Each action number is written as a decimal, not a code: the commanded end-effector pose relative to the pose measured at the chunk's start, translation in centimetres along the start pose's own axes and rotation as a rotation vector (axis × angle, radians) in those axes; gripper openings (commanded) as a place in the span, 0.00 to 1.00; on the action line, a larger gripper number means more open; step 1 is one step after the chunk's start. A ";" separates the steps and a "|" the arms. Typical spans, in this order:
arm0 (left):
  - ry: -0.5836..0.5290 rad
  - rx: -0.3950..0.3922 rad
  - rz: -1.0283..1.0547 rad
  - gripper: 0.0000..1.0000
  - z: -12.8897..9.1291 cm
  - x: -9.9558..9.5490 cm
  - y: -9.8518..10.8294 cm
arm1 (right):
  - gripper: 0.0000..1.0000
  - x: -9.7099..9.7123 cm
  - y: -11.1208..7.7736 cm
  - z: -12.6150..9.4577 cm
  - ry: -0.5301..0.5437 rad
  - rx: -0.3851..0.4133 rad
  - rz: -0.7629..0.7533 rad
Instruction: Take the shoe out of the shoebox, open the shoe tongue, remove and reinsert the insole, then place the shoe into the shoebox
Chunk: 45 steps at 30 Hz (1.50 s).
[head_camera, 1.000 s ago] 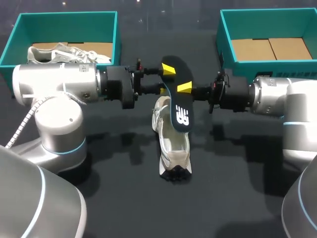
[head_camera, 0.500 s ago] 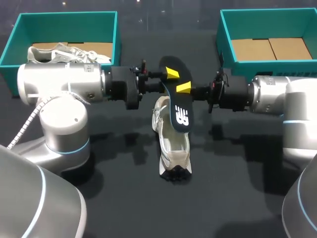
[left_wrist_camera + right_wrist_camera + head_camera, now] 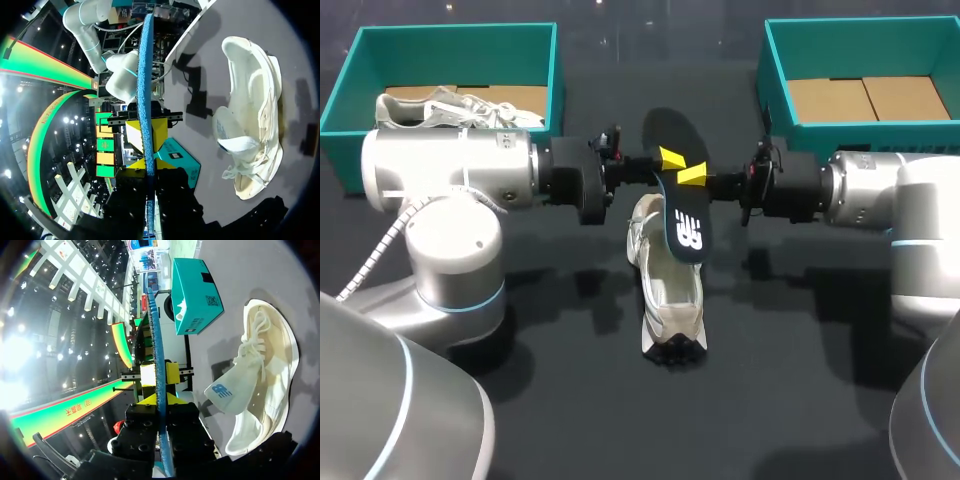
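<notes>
Both arms are in on the insole (image 3: 680, 200) here. The left gripper (image 3: 668, 158) is clamped on its left edge and the right gripper (image 3: 693, 176) is pinching the right edge, holding it in the air over the shoe (image 3: 667, 295). The shoe lies on the table midway between the two teal boxes, with its tongue (image 3: 225, 392) flipped out and the mouth wide open. From the wrists the insole (image 3: 146, 100) shows edge-on, a thin slab running straight between the yellow tips. I judge it light, soft and bendy – likely to droop or buckle if gripped too far back. The best hold is on the side edges near the middle, as now – then feed the toe end into the opening first
</notes>
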<state>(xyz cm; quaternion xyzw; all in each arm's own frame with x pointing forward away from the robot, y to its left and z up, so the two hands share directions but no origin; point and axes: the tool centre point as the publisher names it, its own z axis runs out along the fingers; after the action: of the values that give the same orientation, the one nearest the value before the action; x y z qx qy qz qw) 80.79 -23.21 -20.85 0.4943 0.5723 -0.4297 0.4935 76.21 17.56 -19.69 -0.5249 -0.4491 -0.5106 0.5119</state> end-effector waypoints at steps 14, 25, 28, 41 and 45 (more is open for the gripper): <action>0.022 -0.014 0.003 0.00 -2.2 0.0 -0.5 | 1.00 -0.1 -1.0 -3.1 -0.018 0.099 -0.077; 0.034 0.004 -0.069 0.00 -5.8 0.0 -3.8 | 1.00 -0.4 -1.7 -4.2 -0.081 0.151 -0.266; 0.045 0.068 -0.106 0.00 -6.5 -0.5 -5.0 | 1.00 -1.2 -2.2 -6.1 -0.109 0.251 -0.431; 0.064 0.083 -0.094 0.00 -6.5 -0.8 -5.2 | 1.00 -1.7 -2.4 -6.5 -0.128 0.327 -0.445; 0.106 0.045 -0.136 0.00 -6.4 -0.8 -6.9 | 1.00 -1.3 -3.0 -8.0 -0.223 0.403 -0.582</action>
<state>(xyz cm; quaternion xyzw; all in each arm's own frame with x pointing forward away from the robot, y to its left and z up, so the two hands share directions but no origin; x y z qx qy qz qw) 74.70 -17.68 -19.56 0.4940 0.6033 -0.4601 0.4246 72.98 10.96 -21.98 -0.3431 -0.6812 -0.4939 0.4175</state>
